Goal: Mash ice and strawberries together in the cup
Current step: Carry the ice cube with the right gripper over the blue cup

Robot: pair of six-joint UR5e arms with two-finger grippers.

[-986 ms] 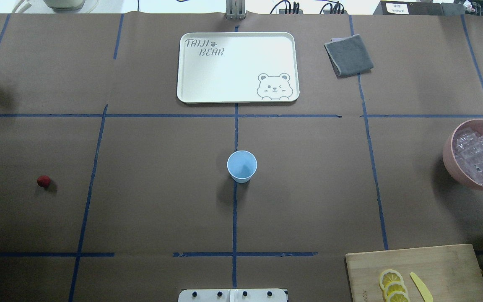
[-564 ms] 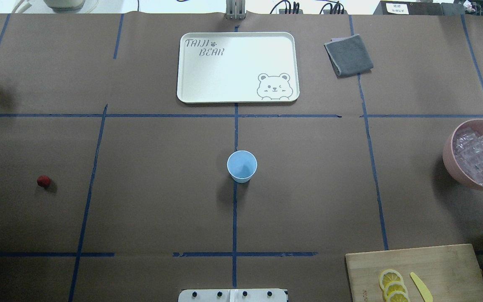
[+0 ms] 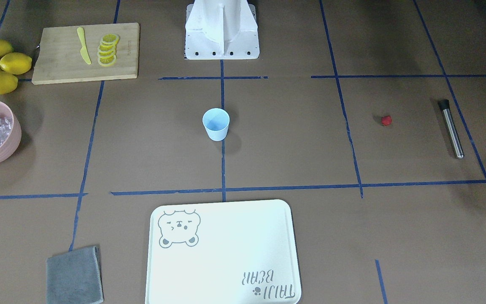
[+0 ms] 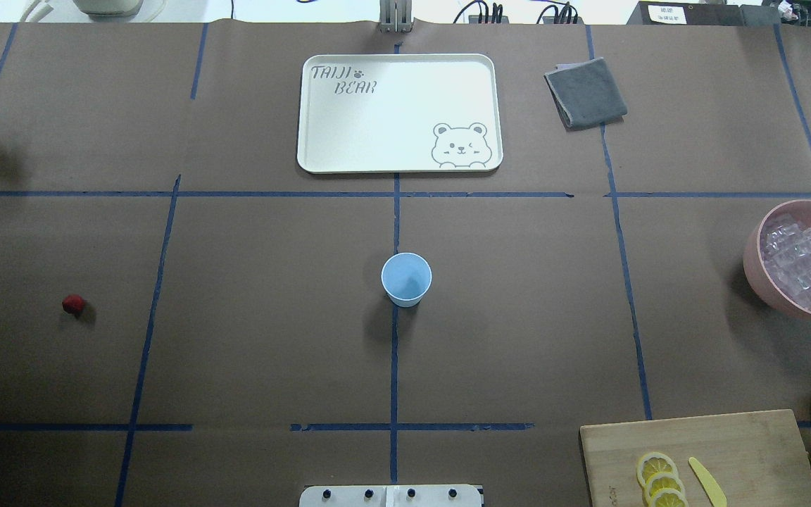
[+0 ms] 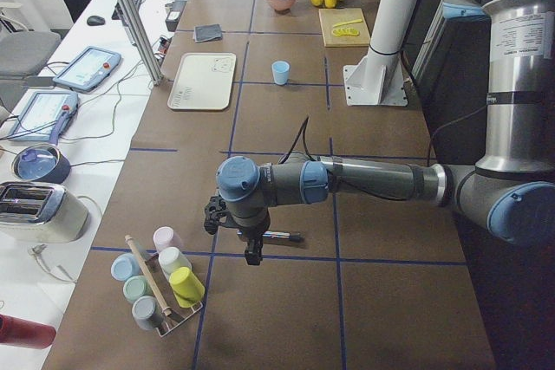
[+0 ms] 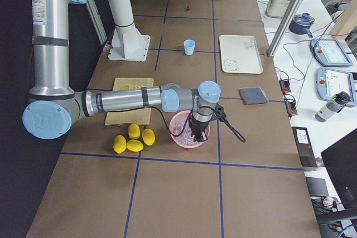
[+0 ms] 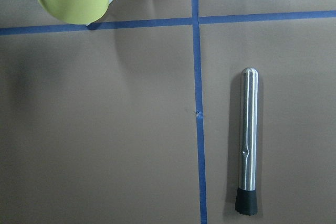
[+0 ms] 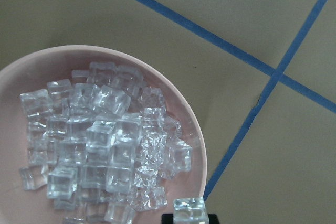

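My right claw [image 6: 196, 135] looks clamped on one ice cube [image 8: 190, 208], though only its tips show. The left claw [image 5: 252, 256] is open and empty. I'd lift clear of the bowl [image 4: 754, 260] at 3 o'clock, then release low over the centre cup [image 4: 406, 279].

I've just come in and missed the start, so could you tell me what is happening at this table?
The right gripper hangs over the pink bowl, its fingers apparently pinching one ice cube. The left gripper hovers above a steel rod that is lying flat. The blue cup at the centre looks empty, and the strawberry lies untouched, well apart from it.
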